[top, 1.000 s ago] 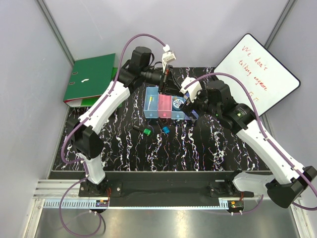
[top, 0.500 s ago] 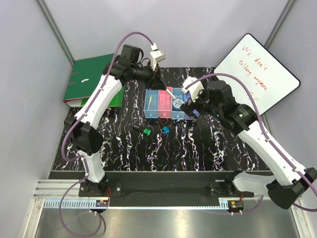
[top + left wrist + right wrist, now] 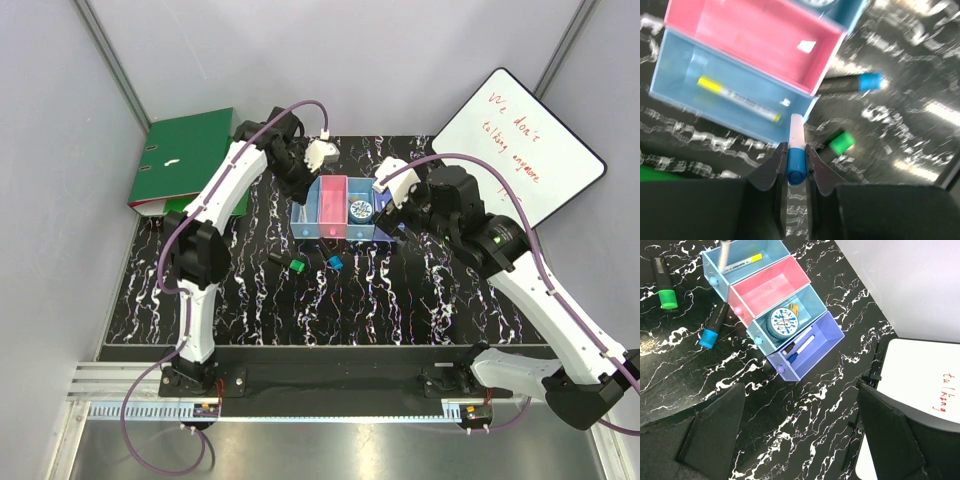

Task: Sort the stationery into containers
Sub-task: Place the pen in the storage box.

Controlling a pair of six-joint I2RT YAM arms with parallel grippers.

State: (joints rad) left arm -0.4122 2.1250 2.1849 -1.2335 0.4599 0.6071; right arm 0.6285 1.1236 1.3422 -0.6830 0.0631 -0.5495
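Marker (image 3: 796,131), blue-capped, is pinched in the left hand (image 3: 795,154) near the light blue bin (image 3: 684,75), which holds a yellow-capped marker (image 3: 737,98); the right hand (image 3: 800,400) hangs spread wide, empty.

From above, the purple bin (image 3: 807,347) is largely hidden by the right arm (image 3: 500,245); the tape roll (image 3: 784,322) is cut off at the blurred left wrist view's top
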